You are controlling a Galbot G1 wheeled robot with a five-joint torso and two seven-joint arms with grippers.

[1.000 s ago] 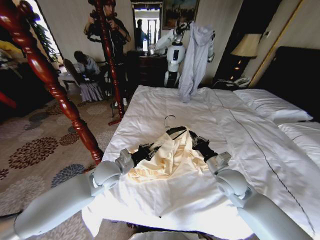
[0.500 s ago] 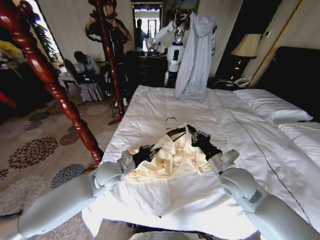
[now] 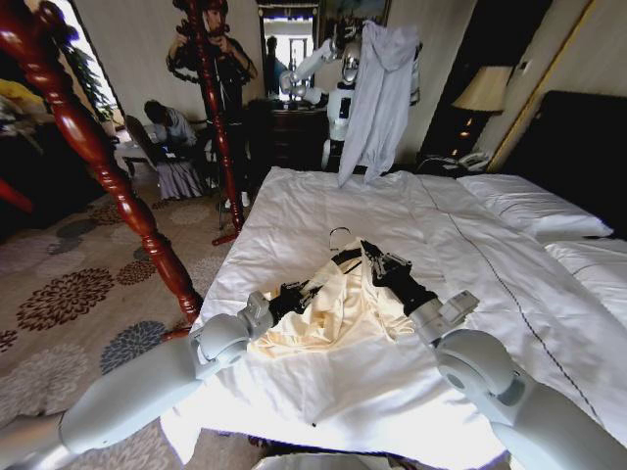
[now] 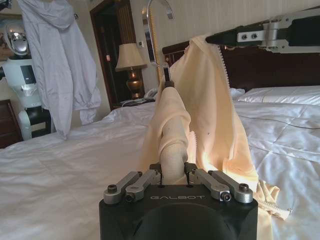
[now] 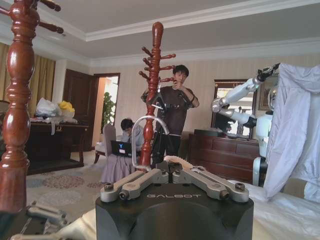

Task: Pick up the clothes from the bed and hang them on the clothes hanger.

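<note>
The clothes (image 3: 338,304), a cream-yellow sweatshirt, lie bunched in the middle of the white bed (image 3: 323,196). The clothes hanger (image 3: 343,257) is tucked inside them, and its silver hook (image 3: 340,233) sticks out at the far end. My left gripper (image 3: 296,292) is shut on a fold of the clothes (image 4: 172,145) at their left side. My right gripper (image 3: 374,257) is shut on the raised ribbed edge of the clothes (image 5: 175,160) next to the hook (image 5: 142,135). In the left wrist view the fabric stands up between both grippers, with the right gripper (image 4: 212,39) at its top and the hook (image 4: 155,20) above.
A reddish-brown wooden coat stand (image 3: 108,166) rises at the bed's left corner, and a second one (image 3: 211,98) stands farther back. Beyond the bed's far end, another white robot (image 3: 343,103) holds up a grey garment (image 3: 377,98). Pillows (image 3: 529,206) lie at the right.
The left gripper and the hanger have moved a little to the right over the bed. The right gripper has lifted the edge higher. The far robot has raised its grey garment.
</note>
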